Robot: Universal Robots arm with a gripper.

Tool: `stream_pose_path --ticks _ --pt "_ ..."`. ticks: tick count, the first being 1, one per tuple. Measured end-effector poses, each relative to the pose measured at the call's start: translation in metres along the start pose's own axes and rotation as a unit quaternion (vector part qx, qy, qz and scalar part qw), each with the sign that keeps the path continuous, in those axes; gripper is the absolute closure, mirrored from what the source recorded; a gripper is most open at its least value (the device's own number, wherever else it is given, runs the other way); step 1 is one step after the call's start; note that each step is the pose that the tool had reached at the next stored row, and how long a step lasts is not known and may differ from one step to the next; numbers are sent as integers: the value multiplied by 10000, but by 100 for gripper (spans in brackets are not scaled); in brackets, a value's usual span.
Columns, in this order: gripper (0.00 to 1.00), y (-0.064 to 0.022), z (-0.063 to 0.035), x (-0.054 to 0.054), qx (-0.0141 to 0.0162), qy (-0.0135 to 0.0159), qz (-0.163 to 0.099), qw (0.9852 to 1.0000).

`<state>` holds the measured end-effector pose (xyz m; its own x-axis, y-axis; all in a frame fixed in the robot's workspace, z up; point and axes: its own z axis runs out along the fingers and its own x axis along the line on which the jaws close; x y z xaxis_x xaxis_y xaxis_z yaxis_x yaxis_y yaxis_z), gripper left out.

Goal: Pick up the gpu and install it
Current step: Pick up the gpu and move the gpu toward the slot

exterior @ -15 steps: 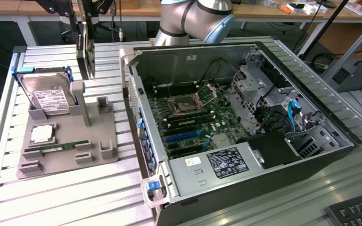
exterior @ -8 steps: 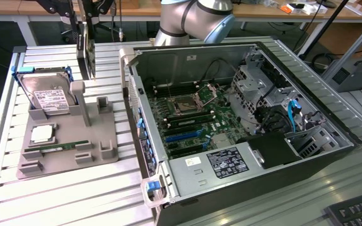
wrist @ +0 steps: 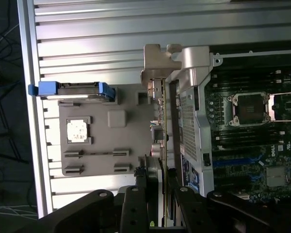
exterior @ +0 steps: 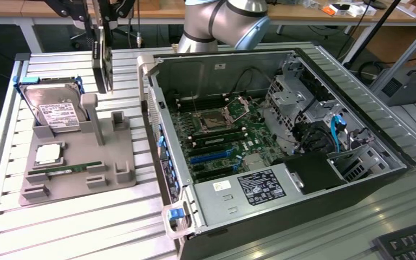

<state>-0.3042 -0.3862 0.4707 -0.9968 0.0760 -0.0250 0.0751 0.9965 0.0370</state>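
Black gripper (wrist: pixel 156 180) jaws are pinched on the gpu (exterior: pixel 102 59), which hangs upright and edge-on from them. The card is over the grey holder tray (exterior: pixel 78 162), near the hard drive (exterior: pixel 54 111) standing in it. It is just beside the open computer case (exterior: pixel 215 65), on the exterior view's left.

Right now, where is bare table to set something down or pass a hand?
Bare table slats lie at the exterior view's lower left, beside the gray holder; a narrow strip runs between holder and computer case. Crowded: the holder's slots, the case interior, and where the gripper holds the gpu.
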Motion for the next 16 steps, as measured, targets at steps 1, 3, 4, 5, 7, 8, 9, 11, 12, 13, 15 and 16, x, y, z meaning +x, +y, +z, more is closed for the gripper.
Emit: stream_pose_path --ticks 1,3,4,5,7,8,9,11,12,13,15,16 --pt "73 -2 0 -6 0 0 0 10000" --pt "73 -7 0 -16 0 0 0 10000" --pt "73 -9 0 -21 1 1 0 10000" --pt "73 -11 0 -27 1 1 0 10000" --pt "73 -14 0 -36 0 0 0 10000" --pt "73 -16 1 -41 1 0 0 10000" --pt "73 -17 1 -45 0 0 0 10000" --pt "73 -19 1 -55 0 0 0 10000" --pt "73 -20 1 -60 0 0 0 10000" --pt "73 -21 1 -64 0 0 0 10000" --pt "73 -23 1 -75 0 0 0 10000" --pt "73 -24 1 -79 0 0 0 10000"
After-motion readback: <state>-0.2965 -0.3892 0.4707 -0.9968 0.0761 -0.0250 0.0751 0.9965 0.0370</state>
